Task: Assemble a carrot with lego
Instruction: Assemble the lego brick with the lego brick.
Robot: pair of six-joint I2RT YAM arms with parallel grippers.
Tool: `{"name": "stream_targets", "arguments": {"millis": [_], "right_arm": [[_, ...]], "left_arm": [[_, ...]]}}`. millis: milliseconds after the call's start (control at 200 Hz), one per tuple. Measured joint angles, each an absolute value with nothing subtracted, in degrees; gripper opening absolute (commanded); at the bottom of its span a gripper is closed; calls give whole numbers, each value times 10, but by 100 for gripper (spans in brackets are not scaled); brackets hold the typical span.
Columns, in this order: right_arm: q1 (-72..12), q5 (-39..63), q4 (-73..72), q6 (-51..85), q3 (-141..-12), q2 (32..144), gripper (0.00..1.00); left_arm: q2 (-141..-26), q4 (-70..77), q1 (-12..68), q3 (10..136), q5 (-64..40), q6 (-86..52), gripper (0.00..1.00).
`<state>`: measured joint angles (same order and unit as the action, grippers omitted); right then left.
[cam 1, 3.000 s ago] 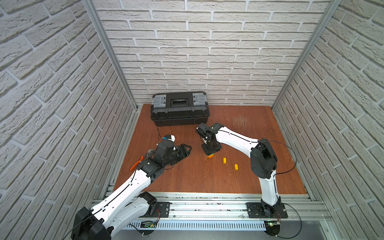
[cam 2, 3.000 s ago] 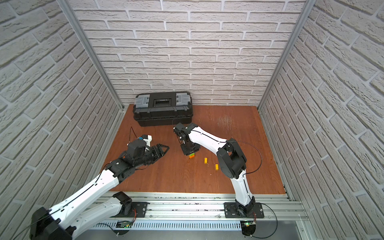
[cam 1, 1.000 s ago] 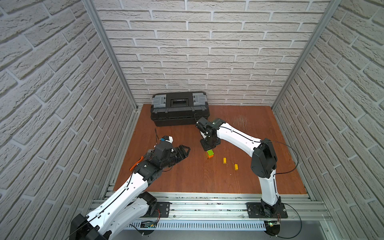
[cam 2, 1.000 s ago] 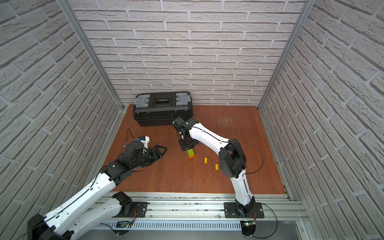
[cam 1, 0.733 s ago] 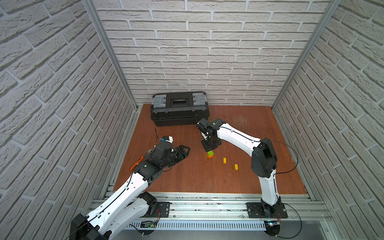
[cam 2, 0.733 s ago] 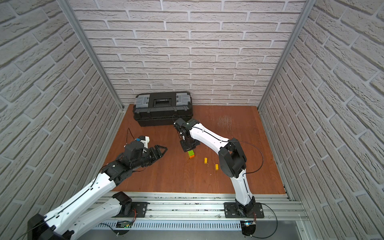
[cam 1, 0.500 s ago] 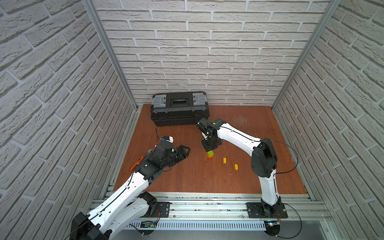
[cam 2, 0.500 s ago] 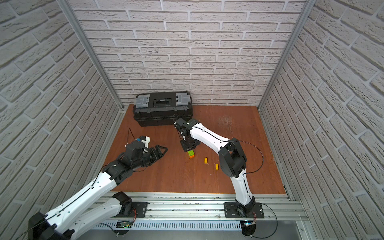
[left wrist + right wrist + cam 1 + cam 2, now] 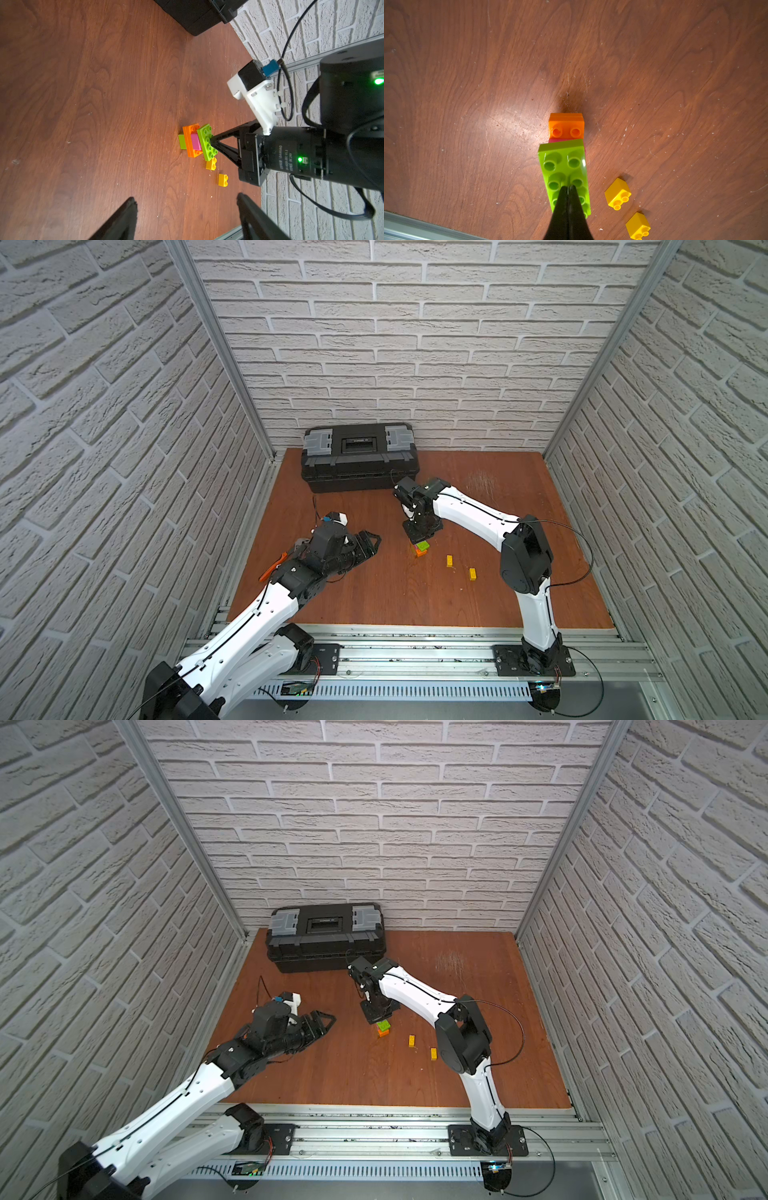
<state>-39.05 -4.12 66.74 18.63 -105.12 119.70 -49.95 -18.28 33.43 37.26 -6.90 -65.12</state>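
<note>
Step in hand: seating the top brick. My right fingers (image 9: 562, 207), pinched shut on nothing, press tip-down on the long green brick (image 9: 564, 166) crowning the carrot (image 9: 420, 548), which stands mid-way across the counter (image 9: 374, 593). My left fingers (image 9: 122, 220) gape empty at its 9 o'clock, well apart. Two yellow bricks (image 9: 449, 561) lie at its 4 o'clock; next, I judge: lift off, open, fetch one.

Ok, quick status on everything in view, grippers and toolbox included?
carrot: partly built, standing on the table, long lime-green brick on top.
yellow bricks: loose, apart, beside the stack.
toolbox: lid closed.
left gripper: open, empty.
right gripper: shut, tips on that brick's studs.
</note>
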Motion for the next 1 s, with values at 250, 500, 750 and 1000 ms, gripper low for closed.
{"name": "stream_targets", "arguments": {"millis": [250, 500, 750, 1000], "right_arm": [[-389, -40, 666, 185, -1051, 1197, 3], [-389, -35, 658, 196, -1049, 1198, 2], [-387, -31, 638, 222, -1036, 1196, 2], [-387, -32, 635, 223, -1032, 1196, 2]], "left_arm": [[-500, -183, 334, 372, -69, -651, 78], [-502, -182, 334, 372, -69, -652, 78], [-502, -181, 334, 372, -69, -652, 78], [-499, -180, 334, 370, -69, -652, 78]]}}
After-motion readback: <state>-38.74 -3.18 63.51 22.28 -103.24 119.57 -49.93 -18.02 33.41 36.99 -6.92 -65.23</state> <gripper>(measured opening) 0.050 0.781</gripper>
